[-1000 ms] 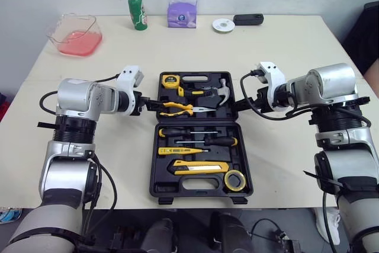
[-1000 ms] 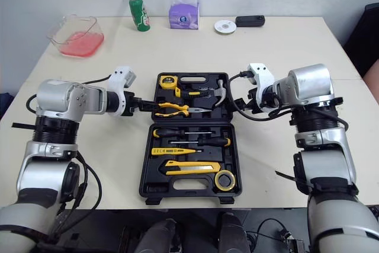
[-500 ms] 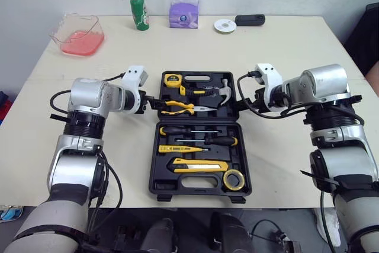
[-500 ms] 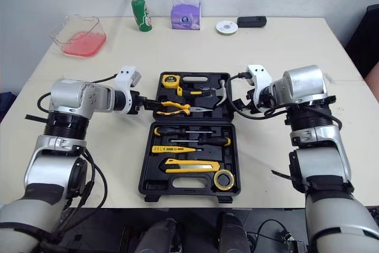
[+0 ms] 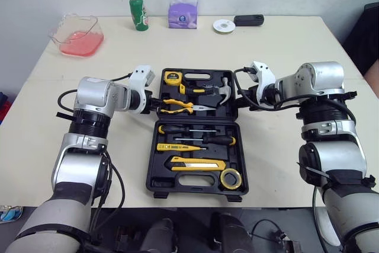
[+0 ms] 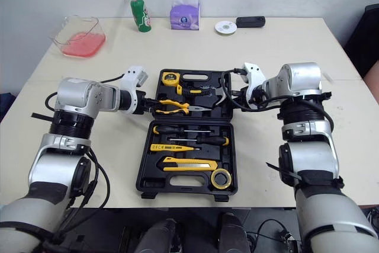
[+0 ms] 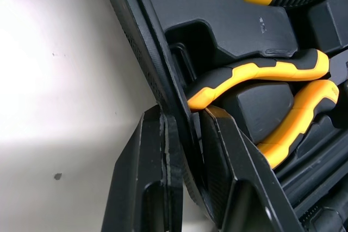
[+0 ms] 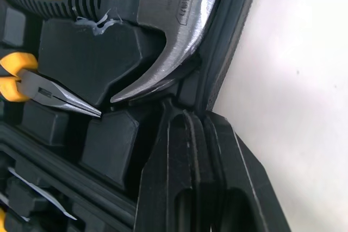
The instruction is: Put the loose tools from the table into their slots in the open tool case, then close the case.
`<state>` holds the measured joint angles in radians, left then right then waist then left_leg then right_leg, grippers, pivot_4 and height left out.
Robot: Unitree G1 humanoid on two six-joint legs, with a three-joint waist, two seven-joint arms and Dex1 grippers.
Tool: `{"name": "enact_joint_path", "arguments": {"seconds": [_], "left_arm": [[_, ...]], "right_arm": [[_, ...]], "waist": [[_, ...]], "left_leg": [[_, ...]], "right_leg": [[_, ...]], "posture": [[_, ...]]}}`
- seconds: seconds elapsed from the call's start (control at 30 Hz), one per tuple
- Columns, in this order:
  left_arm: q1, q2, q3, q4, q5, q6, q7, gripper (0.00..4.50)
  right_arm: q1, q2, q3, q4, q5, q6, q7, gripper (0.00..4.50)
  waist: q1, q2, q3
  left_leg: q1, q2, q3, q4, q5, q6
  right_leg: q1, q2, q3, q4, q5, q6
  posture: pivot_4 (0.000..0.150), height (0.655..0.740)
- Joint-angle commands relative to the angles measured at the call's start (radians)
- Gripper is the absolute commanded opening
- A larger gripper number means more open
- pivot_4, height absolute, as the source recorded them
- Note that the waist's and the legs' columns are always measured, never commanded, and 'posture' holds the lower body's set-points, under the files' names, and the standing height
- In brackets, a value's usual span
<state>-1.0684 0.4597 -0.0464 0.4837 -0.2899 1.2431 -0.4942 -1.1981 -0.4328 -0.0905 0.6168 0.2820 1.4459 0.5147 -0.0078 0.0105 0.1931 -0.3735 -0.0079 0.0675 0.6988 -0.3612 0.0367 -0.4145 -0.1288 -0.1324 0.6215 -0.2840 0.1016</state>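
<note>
The black tool case (image 5: 155, 146) lies open in the middle of the table. Its far half holds a tape measure (image 5: 172, 78), a hammer (image 5: 224, 89) and yellow pliers (image 5: 175, 106). The near half holds screwdrivers (image 5: 195, 130), a utility knife (image 5: 198, 163) and a tape roll (image 5: 233, 178). My left gripper (image 5: 155, 106) is shut on the left side wall of the far half (image 7: 163, 80), one finger inside and one outside. My right gripper (image 5: 238, 96) is shut on that half's right side wall (image 8: 220, 63), just beside the hammer head (image 8: 174, 42).
Along the table's far edge stand a clear container with pink contents (image 5: 78, 35), a green can (image 5: 138, 13), a purple tissue pack (image 5: 182, 7), a white disc (image 5: 223, 25) and a black device (image 5: 248, 20). Bare tabletop lies on both sides of the case.
Both grippers have moved in a little and closed from wide open onto the side walls of the case's far half. The case stays flat and open.
</note>
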Motion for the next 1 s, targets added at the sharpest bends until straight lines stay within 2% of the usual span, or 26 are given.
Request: {"name": "enact_joint_path", "arguments": {"seconds": [0.03, 0.2, 0.3, 0.33, 0.5, 0.57, 0.6, 0.73, 0.87, 0.9, 1.0], "left_arm": [[-0.045, -0.007, 0.084, -0.042, -0.022, -0.045, 0.012, 0.25], [-0.021, -0.033, 0.17, -0.099, -0.043, -0.131, 0.039, 0.2], [0.034, -0.063, 0.243, -0.152, -0.048, -0.305, 0.071, 0.14], [0.066, -0.068, 0.257, -0.171, -0.038, -0.386, 0.077, 0.13], [0.181, -0.106, 0.301, -0.178, 0.01, -0.754, 0.131, 0.02], [0.244, -0.099, 0.267, -0.18, 0.06, -0.928, 0.118, 0.0], [0.286, -0.097, 0.252, -0.182, 0.085, -1.02, 0.113, 0.0], [0.4, -0.047, 0.18, -0.138, 0.188, -1.369, 0.082, 0.0], [0.481, -0.032, 0.171, -0.115, 0.187, -1.508, 0.059, 0.0], [0.512, -0.022, 0.17, -0.107, 0.203, -1.554, 0.066, 0.0], [0.569, 0.005, 0.168, -0.103, 0.23, -1.604, 0.074, 0.0]], "right_arm": [[-0.008, 0.01, -0.096, -0.081, 0.03, -0.002, -0.045, 0.0], [0.067, 0.013, -0.111, -0.252, 0.05, -0.156, -0.039, 0.0], [0.132, 0.02, -0.13, -0.366, 0.065, -0.298, -0.027, 0.0], [0.173, 0.013, -0.11, -0.415, 0.043, -0.393, -0.025, 0.0], [0.413, -0.042, 0.01, -0.554, -0.097, -0.847, -0.002, 0.0], [0.505, -0.063, 0.041, -0.538, -0.178, -1.093, -0.024, 0.0], [0.56, -0.084, 0.06, -0.513, -0.237, -1.285, -0.045, 0.0], [0.678, -0.143, 0.103, -0.395, -0.353, -1.664, -0.1, 0.0], [0.726, -0.213, 0.153, -0.268, -0.493, -1.973, -0.188, 0.0], [0.735, -0.24, 0.172, -0.239, -0.566, -2.056, -0.246, 0.0], [0.74, -0.283, 0.206, -0.168, -0.671, -2.166, -0.322, 0.0]], "waist": [[-0.002, 0.0, 0.0], [-0.004, 0.0, 0.0], [-0.008, 0.0, 0.0], [-0.01, 0.0, 0.0], [-0.019, 0.0, 0.0], [-0.02, 0.0, 0.0], [-0.02, -0.001, 0.0], [-0.02, -0.001, 0.0], [-0.019, -0.002, 0.0], [-0.019, -0.002, 0.0], [-0.019, -0.002, 0.0]], "left_leg": [[0.0, 0.0, 0.0, 0.0, 0.0, 0.0], [-0.003, 0.0, 0.0, -0.001, 0.0, 0.0], [-0.009, -0.001, 0.001, -0.001, 0.0, 0.0], [-0.014, -0.001, 0.001, 0.001, 0.0, 0.0], [-0.015, -0.002, 0.001, -0.001, 0.0, 0.0], [-0.014, -0.003, 0.001, -0.001, 0.0, 0.0], [-0.014, -0.003, 0.002, -0.001, 0.001, 0.001], [-0.014, -0.004, 0.005, -0.001, 0.001, 0.002], [-0.012, -0.003, 0.005, 0.001, 0.002, 0.004], [-0.012, -0.003, 0.005, 0.001, 0.002, 0.004], [-0.011, -0.003, 0.005, 0.001, 0.002, 0.004]], "right_leg": [[0.0, 0.0, 0.0, 0.0, 0.0, 0.0], [-0.004, 0.0, 0.0, 0.0, 0.0, 0.0], [-0.012, 0.0, 0.0, 0.003, 0.0, 0.0], [-0.017, -0.001, 0.0, 0.005, 0.0, 0.0], [-0.019, -0.001, 0.0, 0.005, 0.0, 0.0], [-0.018, -0.002, 0.0, 0.005, 0.0, 0.0], [-0.018, -0.003, 0.0, 0.005, 0.0, 0.0], [-0.018, -0.004, 0.0, 0.004, 0.0, 0.0], [-0.015, -0.005, 0.0, 0.004, 0.0, 0.0], [-0.014, -0.005, 0.0, 0.004, 0.0, 0.0], [-0.014, -0.006, 0.0, 0.004, 0.0, 0.0]], "posture": [[0.15, 0.74], [0.15, 0.74], [0.15, 0.74], [0.15, 0.74], [0.15, 0.74], [0.15, 0.74], [0.15, 0.74], [0.15, 0.74], [0.15, 0.74], [0.15, 0.74], [0.15, 0.74]]}}
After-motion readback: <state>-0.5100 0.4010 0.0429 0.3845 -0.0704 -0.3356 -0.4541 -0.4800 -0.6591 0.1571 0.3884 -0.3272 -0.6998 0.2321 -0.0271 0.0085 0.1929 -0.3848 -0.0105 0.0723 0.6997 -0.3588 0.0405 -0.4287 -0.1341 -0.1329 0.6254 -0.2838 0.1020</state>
